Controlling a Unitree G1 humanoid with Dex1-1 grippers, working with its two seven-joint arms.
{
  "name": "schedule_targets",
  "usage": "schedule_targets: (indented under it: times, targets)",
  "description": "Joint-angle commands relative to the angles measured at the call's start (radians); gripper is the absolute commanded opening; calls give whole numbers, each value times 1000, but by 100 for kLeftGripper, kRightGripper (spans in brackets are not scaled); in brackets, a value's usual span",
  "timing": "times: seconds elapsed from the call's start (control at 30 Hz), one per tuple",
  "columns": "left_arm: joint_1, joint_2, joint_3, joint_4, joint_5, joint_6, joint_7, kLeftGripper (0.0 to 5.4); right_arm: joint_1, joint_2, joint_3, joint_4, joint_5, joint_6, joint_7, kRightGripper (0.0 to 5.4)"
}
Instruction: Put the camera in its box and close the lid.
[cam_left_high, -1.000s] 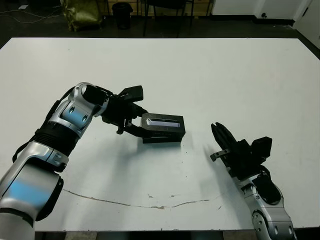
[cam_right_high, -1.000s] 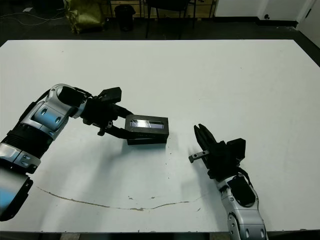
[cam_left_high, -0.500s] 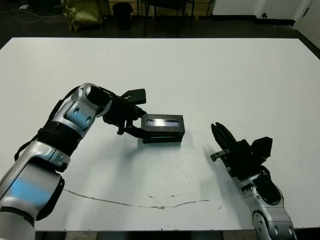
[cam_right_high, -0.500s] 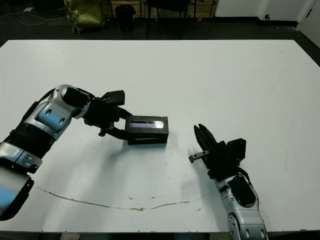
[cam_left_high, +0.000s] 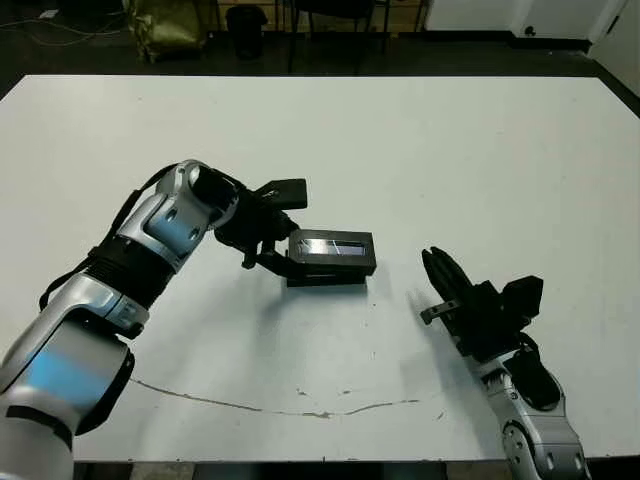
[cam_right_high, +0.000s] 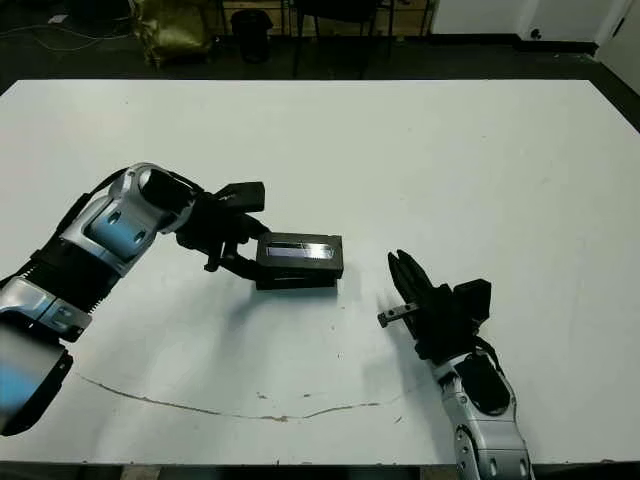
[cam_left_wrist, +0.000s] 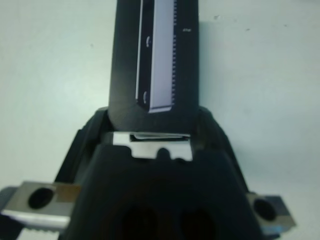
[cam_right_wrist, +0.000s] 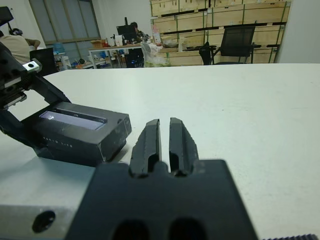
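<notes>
Lid on box: the flat black rectangular lid (cam_left_high: 333, 246) with a silvery glossy stripe along its top is held slightly tilted on the shallow black box (cam_left_high: 325, 277), which shows only as a dark band under the lid's near edge. The pair rests near the middle of the white tabletop (cam_left_high: 450, 150). The slim black camera cannot be seen in any view (the lid hides the inside of the box).

The left tool (cam_left_high: 283, 232) is at the lid's left end, clenched on that short end with one black finger at the far side and the other at the near corner. In the left wrist view the striped lid (cam_left_wrist: 155, 55) runs straight out from between the two fingers, and a strip of white shows under its end.

The right tool (cam_left_high: 433, 258) lies low over the tabletop to the right of the box and apart from it. Its two black fingers (cam_right_wrist: 150, 140) are pressed together on nothing and point past the box's right end.

A thin dark wavy line (cam_left_high: 300, 410) crosses the tabletop near the front edge.
</notes>
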Motion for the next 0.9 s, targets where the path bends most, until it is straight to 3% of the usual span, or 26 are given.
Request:
schedule_targets:
  times: [0.03, 0.3, 0.9]
  targets:
    - [-6, -2, -11, 6, 12, 15, -11, 243, 13, -6, 0, 8, -8, 2, 1, 0]
    - [-19, 0, -25, 1, 25, 32, -20, 243, 8, -2, -4, 26, 8, -14, 18, 0]
    - [-18, 21, -36, -12, 93, 63, 17, 243, 38, -7, 5, -55, -19, 75, -30, 0]
